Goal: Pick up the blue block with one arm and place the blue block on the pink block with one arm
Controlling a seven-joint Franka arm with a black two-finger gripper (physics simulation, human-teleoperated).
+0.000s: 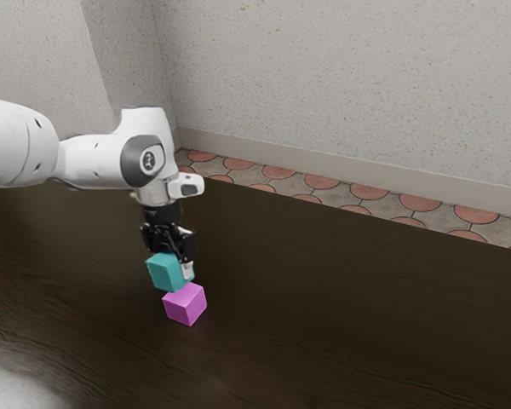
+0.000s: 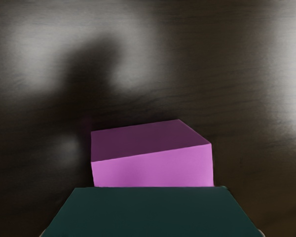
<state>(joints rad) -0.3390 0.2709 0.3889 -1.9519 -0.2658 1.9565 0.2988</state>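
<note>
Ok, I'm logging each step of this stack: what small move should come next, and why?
Probably a short, slow descent with the gripper shut. It holds the blue block just over the pink block, about touching its top and a bit toward the exterior view's left of it. I cannot tell whether it rests there yet, so opening now seems premature.

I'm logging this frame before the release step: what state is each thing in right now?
gripper: shut on the blue block, pointing down.
blue block: held off the table, slightly tilted, directly over the pink block; whether they touch is unclear.
pink block: resting flat on the table, not gripped.
</note>
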